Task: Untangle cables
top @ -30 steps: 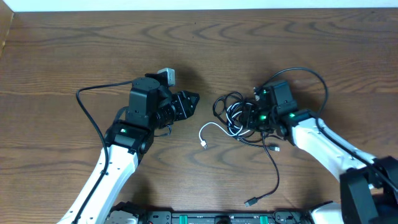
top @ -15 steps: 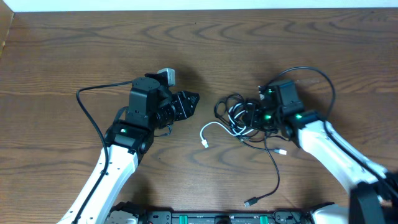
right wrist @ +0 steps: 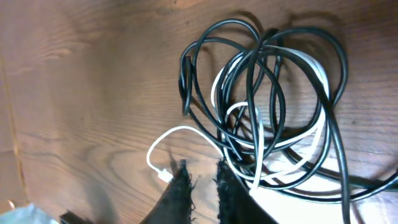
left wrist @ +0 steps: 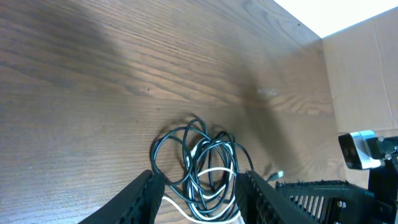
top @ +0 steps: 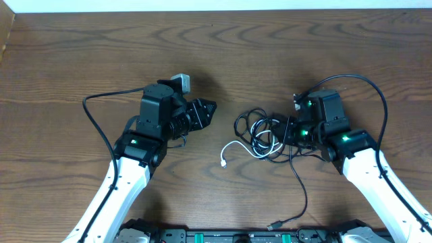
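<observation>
**Me:** Jaws on my right gripper stand a crack apart, with wood showing between the tips and nothing pinched that I can see. The tangle of cables lies well below those tips, flat on the table.

**Caller:** And your other side?

**Me:** My left gripper has its jaws apart and empty. It hangs well beyond the tangle, on the side away from the right gripper.

**Caller:** How will that knot handle?

**Me:** Light and limp, I reckon, with thin cords that slide over each other. Tug one loop and the whole nest will likely drag along, so one gripper should pin while the other draws.

**Caller:** Where do you take hold?

**Me:** The white cable trails free on the far side from the right gripper, plug end clear of the loops. I'd grip that cord just behind the plug. The long black tail running past the right gripper is the next free end.
</observation>
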### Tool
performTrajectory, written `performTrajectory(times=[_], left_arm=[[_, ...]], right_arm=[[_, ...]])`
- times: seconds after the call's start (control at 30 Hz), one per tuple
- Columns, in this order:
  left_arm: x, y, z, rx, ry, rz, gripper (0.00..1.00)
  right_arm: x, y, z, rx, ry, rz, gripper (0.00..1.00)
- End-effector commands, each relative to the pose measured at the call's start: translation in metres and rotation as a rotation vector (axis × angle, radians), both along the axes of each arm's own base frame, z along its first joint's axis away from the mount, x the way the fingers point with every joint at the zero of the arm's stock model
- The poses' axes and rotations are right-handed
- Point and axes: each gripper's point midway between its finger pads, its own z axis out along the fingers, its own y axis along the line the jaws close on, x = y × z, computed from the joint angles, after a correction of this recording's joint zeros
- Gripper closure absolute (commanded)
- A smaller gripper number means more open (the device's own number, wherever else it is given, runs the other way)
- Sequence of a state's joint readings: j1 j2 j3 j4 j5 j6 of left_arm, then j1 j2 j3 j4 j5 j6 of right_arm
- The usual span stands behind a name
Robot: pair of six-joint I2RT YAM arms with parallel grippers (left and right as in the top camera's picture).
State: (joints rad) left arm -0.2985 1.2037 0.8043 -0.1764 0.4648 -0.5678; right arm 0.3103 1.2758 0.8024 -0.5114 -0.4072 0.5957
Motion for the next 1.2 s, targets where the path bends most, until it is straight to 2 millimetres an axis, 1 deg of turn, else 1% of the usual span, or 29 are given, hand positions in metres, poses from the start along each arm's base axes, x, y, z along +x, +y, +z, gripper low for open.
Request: performTrajectory(times=[0.0, 0.13, 0.27, 0.33, 0.4, 0.5, 0.7, 0.77, 0.9, 1.03, 1.17], left_arm=[[0.001, 0.0, 0.0, 0.012, -0.008, -0.005, 0.56], [0.001, 0.0, 0.0, 0.012, -0.008, -0.005, 0.56], [0.001, 0.0, 0.0, 0.012, -0.008, -0.005, 0.56], [0.001, 0.0, 0.0, 0.012, -0.008, -0.005, 0.56], [0.001, 0.0, 0.0, 0.012, -0.008, -0.005, 0.56], [0.001, 0.0, 0.0, 0.012, -0.008, -0.005, 0.56], [0.001, 0.0, 0.0, 0.012, -0.008, -0.006, 0.56], [0.001, 0.0, 0.0, 0.012, -0.008, -0.005, 0.56], [0.001, 0.0, 0.0, 0.012, -0.008, -0.005, 0.56], [0.001, 0.0, 0.0, 0.012, -0.008, -0.005, 0.56], [0.001, 0.0, 0.0, 0.012, -0.008, -0.006, 0.56]], right_arm=[[0.003, -0.003, 0.005, -0.011, -0.019, -0.005, 0.89], [0.002, -0.008, 0.001, -0.039, -0.01, -0.013, 0.89], [-0.001, -0.03, -0.016, -0.173, 0.027, -0.079, 0.89], [-0.004, -0.035, -0.025, -0.209, 0.056, -0.086, 0.87], [-0.008, -0.024, -0.029, -0.175, 0.086, -0.051, 0.86], [-0.013, -0.005, -0.028, -0.111, 0.086, 0.042, 0.87], [-0.03, 0.017, -0.037, -0.108, 0.127, 0.13, 0.86], [-0.034, 0.023, -0.04, -0.117, 0.129, 0.153, 0.84], [-0.032, 0.019, -0.046, -0.172, 0.123, 0.141, 0.83], [-0.032, 0.016, -0.055, -0.19, 0.151, 0.123, 0.82], [-0.035, 0.015, -0.069, -0.208, 0.198, 0.123, 0.83]])
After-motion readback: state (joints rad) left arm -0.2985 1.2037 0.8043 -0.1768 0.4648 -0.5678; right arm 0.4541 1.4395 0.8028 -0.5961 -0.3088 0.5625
